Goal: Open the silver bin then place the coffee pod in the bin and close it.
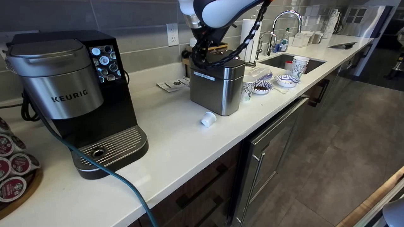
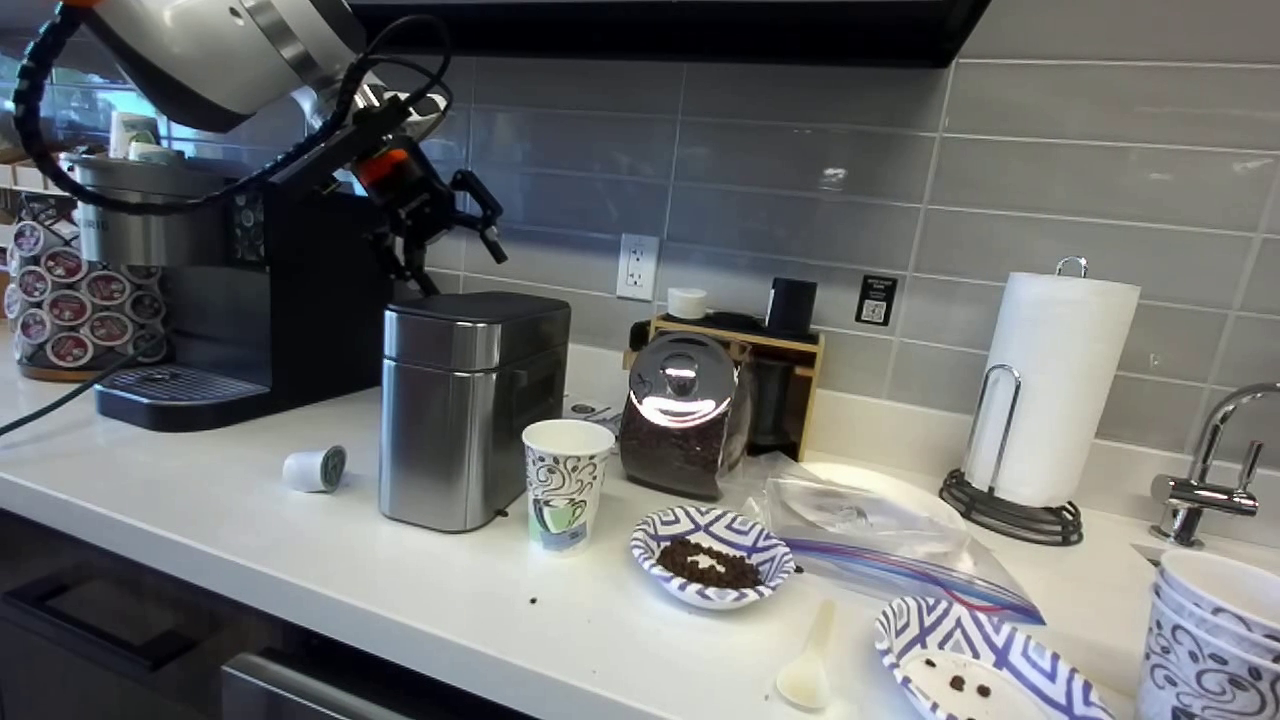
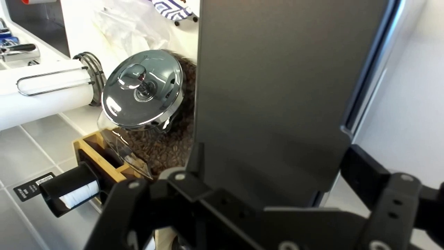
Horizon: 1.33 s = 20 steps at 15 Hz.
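Above the bin [image 2: 450, 420] (shut), the pincer [image 2: 464, 275] gapes wide.

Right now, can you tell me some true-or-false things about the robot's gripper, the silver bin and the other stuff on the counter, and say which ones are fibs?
1. The white coffee pod lies on its side on the countertop. True.
2. The silver bin has its lid standing wide open. False: the lid is closed.
3. The gripper is shut on the white coffee pod. False: the gripper is open and away from it.
4. The paper towel roll stands upright on its wire holder. True.
5. The Keurig coffee machine shares the countertop with the silver bin. True.
6. The patterned paper cup beside the silver bin is tipped over. False: it stands upright.
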Each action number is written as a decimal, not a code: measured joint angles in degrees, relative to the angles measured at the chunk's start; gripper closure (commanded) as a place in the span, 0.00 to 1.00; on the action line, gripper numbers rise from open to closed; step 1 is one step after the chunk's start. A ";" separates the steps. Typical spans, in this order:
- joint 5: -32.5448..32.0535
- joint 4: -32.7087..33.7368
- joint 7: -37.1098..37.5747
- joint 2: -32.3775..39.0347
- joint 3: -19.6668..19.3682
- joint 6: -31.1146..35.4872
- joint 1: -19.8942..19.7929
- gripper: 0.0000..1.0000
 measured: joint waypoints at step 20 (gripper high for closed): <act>0.49 -1.94 3.29 -8.32 -0.84 -2.33 -6.16 0.00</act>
